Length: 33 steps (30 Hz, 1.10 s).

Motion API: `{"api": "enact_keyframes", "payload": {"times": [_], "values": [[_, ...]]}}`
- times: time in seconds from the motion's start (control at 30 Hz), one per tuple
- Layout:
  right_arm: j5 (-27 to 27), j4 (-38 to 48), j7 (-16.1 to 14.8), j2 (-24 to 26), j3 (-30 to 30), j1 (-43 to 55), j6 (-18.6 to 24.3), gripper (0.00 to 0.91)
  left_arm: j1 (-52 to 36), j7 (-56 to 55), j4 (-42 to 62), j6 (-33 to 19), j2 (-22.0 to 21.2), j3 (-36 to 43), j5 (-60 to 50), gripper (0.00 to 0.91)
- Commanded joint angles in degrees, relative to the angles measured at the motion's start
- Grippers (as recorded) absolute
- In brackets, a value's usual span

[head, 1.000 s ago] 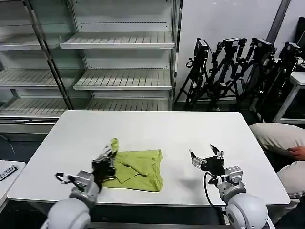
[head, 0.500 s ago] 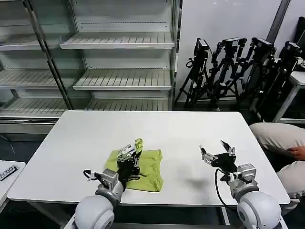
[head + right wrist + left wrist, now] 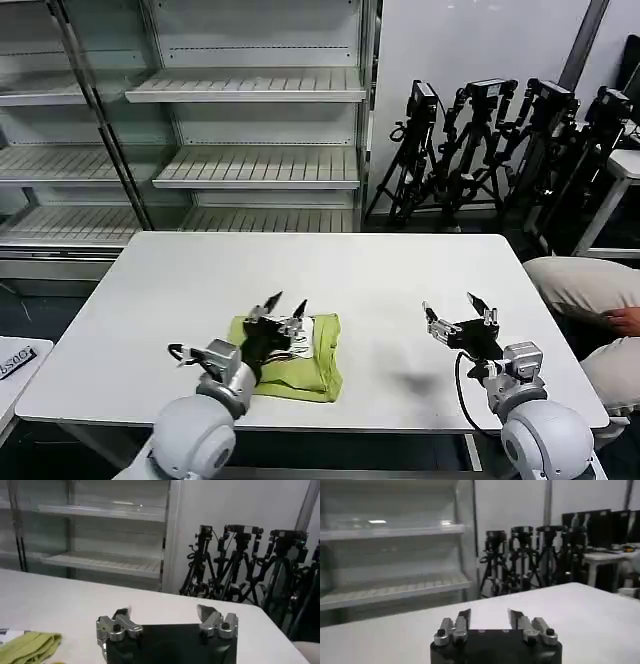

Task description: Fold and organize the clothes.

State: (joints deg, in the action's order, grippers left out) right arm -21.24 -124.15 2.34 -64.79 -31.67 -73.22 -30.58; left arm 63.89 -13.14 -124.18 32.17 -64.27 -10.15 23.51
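The clothes are one lime T-shirt, lying folded into a compact block near the front of the white table. My left gripper hovers well above the shirt, open, with nothing between its fingers. My right gripper stands open over bare table to the right of the shirt, about a hand's width from its edge. A corner of the shirt shows in the right wrist view, beside that open gripper. The left wrist view looks past its gripper at bare table.
Empty store shelving stands behind the table. A cluster of black tripods stands at the back right. A seated person's beige trousers are close to the table's right edge. A small side surface with a label sits at the left.
My left gripper carried a raised edge of the shirt rightwards over the garment, then let go and now stands open. The shirt is narrower. My right gripper shifted a little right.
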Motion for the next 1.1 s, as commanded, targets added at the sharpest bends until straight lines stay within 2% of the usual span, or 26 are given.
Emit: {"api": "enact_keyframes", "payload": {"times": [0.03, 0.17, 0.53, 0.57, 0.6, 0.63, 1.1], "values": [[-0.1, 0.7, -0.2, 0.0, -0.1, 0.1, 0.5, 0.907, 11.6, -3.9, 2.1, 1.0, 5.4, -12.9, 2.9, 0.907], [-0.1, 0.9, -0.1, 0.2, 0.2, 0.5, 0.4, 0.907, 12.9, -5.2, 4.6, 1.1, 3.8, -11.9, 5.0, 0.907], [-0.1, 0.7, 0.0, 0.5, 0.1, 0.1, 0.5, 0.907, 9.4, -5.9, 10.3, 1.1, 1.4, -7.5, 7.8, 0.907], [-0.1, 0.7, 0.0, 0.6, 0.1, 0.1, 0.5, 0.907, 9.2, -6.1, 10.8, 1.1, 1.4, -7.4, 7.8, 0.665], [-0.1, 0.6, 0.0, 0.6, 0.0, 0.2, 0.5, 0.907, 9.0, -6.3, 11.3, 1.1, 1.2, -7.4, 7.9, 0.071], [-0.1, 0.6, 0.0, 0.7, 0.0, 0.2, 0.5, 0.907, 8.8, -6.2, 11.7, 1.1, 1.1, -7.5, 8.1, 0.03], [-0.1, 1.2, 0.0, 0.9, 0.9, 0.7, 0.6, 0.907, 8.2, -5.5, 12.7, 1.1, 1.4, -6.8, 8.6, 0.04]]}}
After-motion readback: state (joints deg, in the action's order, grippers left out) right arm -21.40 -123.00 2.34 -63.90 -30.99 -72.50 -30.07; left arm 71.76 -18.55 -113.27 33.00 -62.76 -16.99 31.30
